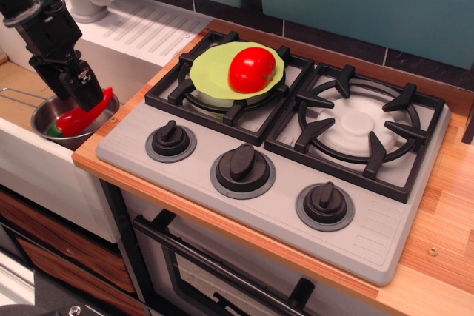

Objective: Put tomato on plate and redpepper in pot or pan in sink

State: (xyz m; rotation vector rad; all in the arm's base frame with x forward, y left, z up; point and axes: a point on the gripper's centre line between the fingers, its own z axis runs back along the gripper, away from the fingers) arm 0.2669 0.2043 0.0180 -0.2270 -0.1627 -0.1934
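Already the tomato sits on the plate; jaws opening to release the redpepper, low inside the pot.

A grey stove (three black knobs) sits on a wooden counter.
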